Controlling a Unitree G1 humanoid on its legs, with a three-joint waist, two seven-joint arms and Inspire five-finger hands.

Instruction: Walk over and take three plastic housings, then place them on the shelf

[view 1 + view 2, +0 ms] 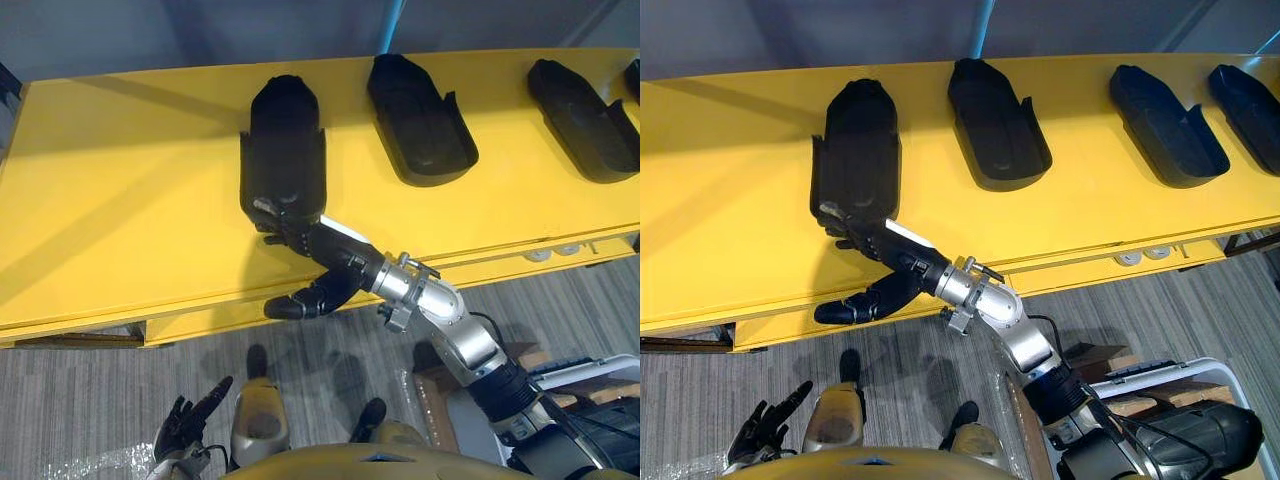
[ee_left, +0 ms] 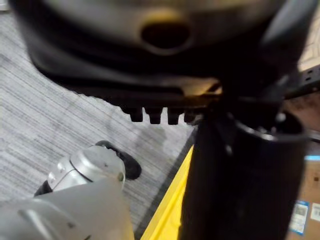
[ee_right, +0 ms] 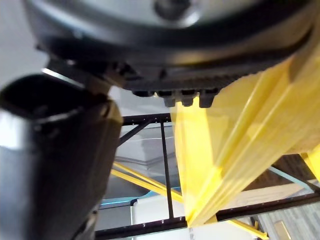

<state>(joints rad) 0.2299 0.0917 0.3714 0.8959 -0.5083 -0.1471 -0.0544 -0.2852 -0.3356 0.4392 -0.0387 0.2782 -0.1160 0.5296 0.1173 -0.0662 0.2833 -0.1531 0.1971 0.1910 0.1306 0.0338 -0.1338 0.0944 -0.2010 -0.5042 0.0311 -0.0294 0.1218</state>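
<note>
Plastic housings, four of them, black and trough-shaped, are seen lying in a row on a long yellow shelf [image 1: 120, 200] that spans the head views from side to side. A grey floor [image 1: 80, 390] is seen below the shelf's front edge, and a white crate [image 1: 1238, 384] is seen on it at the lower right.

The leftmost housing [image 1: 283, 150] is laid lengthwise, with its rounded end pointing away from the robot and its near end towards the shelf's front edge. The second housing [image 1: 420, 120] is set just to its right, apart from it and turned slightly. The third housing [image 1: 1168, 125] is placed well apart from the second, further to the right. The fourth housing [image 1: 1250, 115] is found near the right edge, close beside the third.

The right hand [image 1: 335, 262] is stretched across the front edge of the shelf and is set against the near end of the leftmost housing. Its thumb [image 1: 300, 300] is held out sideways in front of the shelf's edge, apart from the housing. The housing is not gripped.

The left hand [image 1: 185, 420] is hung low over the floor at the lower left, well apart from the shelf. It is held loosely spread, and nothing is carried in it.
</note>
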